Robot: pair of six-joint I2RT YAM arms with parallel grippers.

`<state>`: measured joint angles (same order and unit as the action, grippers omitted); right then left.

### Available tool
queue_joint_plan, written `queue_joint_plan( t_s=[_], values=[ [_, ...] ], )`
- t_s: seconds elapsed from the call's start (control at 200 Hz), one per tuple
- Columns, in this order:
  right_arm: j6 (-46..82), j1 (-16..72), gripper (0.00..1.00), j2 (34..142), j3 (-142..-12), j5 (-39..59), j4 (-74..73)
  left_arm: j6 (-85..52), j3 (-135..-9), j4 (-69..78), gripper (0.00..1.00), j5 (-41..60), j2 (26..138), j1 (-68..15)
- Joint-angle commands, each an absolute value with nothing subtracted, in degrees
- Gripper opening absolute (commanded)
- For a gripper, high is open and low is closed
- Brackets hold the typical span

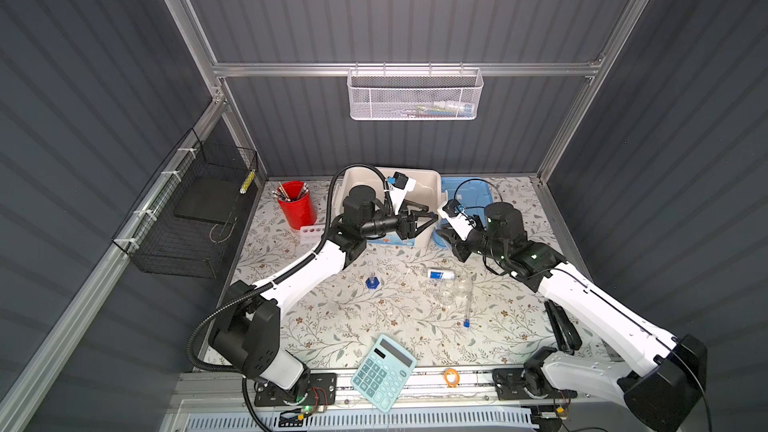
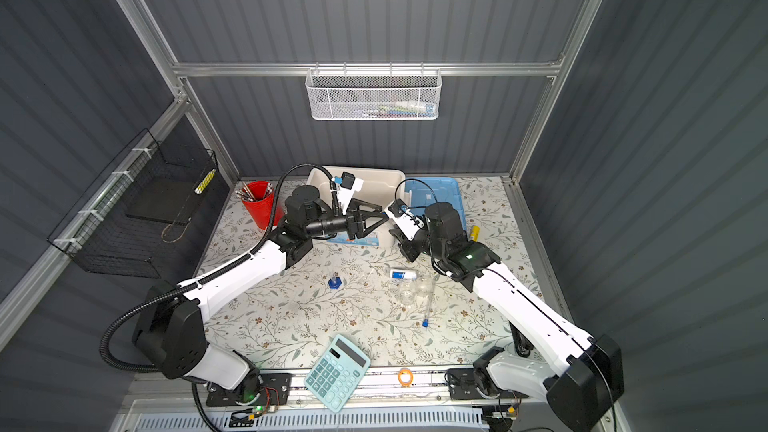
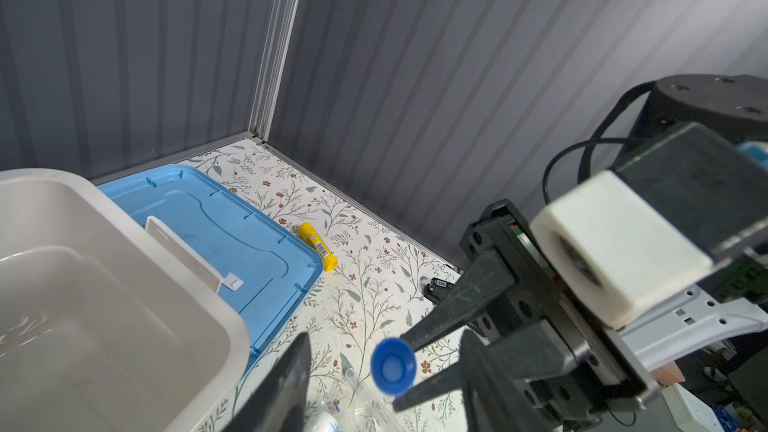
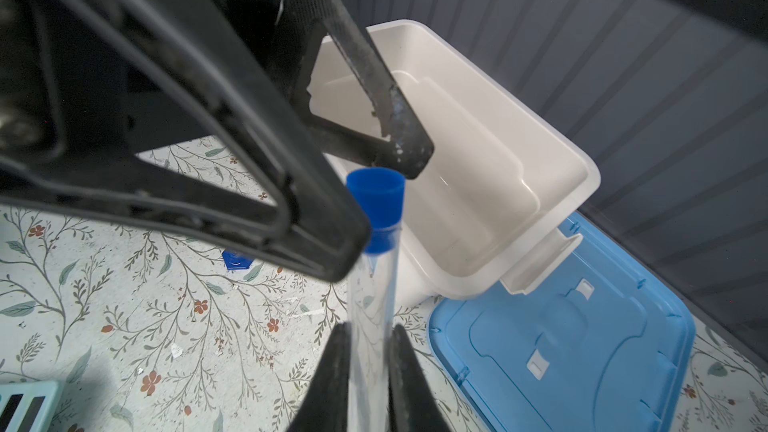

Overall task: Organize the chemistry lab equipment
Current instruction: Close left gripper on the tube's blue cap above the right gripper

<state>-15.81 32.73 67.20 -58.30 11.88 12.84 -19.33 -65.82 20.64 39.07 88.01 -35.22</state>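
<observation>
Right wrist view: my right gripper is clamped on the clear body of a long test tube with a blue cap, holding it off the table. The left gripper sits at the capped end, its two black fingers apart on either side of the cap. In the left wrist view I see a gap between each finger and the cap, so I read those jaws as parted and holding nothing.

In both top views the two grippers meet over the right-hand wall of the white plastic bin, next to the light blue lid lying flat. On the floral table lie a second blue-capped tube, a cluster of clear beakers and a blue-and-white labelled container on its side. The slim cylinder on a blue hexagonal foot stands apart to their left.
</observation>
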Motion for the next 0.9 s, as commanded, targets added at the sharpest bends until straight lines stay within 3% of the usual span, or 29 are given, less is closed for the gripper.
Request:
queue_joint_plan(
  t_s=[0.0, 0.465, 0.895],
  values=[
    [-15.4, 33.1, 0.12, 67.2, -60.1, 12.5, 11.1, -18.6, -68.1, 20.8, 0.52, 40.5, 88.5, -35.5],
    [-14.8, 33.7, 0.13, 68.5, -60.6, 12.4, 10.3, -18.3, -68.7, 20.4, 0.31, 41.3, 89.0, -35.5],
    [-14.2, 33.9, 0.14, 69.7, -61.9, 11.5, 9.8, -17.3, -68.5, 19.7, 0.25, 40.5, 88.6, -35.6]
  ],
)
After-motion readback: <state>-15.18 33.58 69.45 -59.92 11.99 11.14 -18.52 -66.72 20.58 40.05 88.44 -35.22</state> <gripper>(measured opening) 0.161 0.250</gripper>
